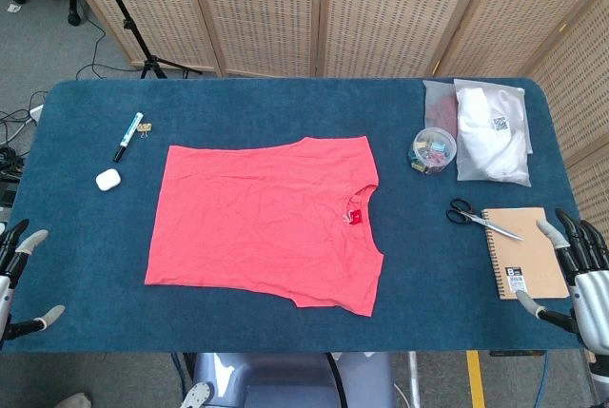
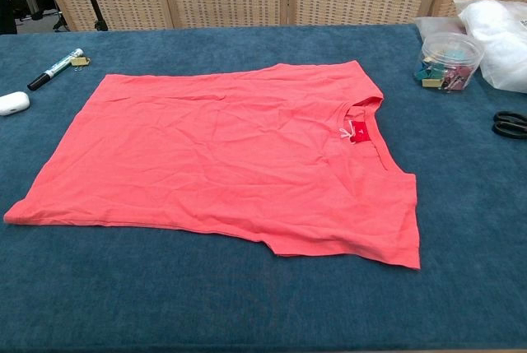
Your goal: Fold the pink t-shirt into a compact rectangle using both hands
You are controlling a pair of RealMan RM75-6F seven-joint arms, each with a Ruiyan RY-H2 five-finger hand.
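Observation:
The pink t-shirt (image 1: 262,221) (image 2: 222,164) lies flat and spread out in the middle of the blue table (image 1: 285,104), its collar with a red label pointing to the right and its hem to the left. My left hand (image 1: 19,275) hovers at the table's front left corner, fingers spread, holding nothing. At the front right corner my right hand (image 1: 576,275) is likewise spread and holds nothing. Both hands are well clear of the shirt. The chest view shows no hand.
A marker (image 1: 127,136) and a white case (image 1: 108,179) lie left of the shirt. To the right are a clear tub of clips (image 1: 434,149), a bagged white garment (image 1: 492,132), scissors (image 1: 481,219) and a brown notebook (image 1: 526,251) close to my right hand.

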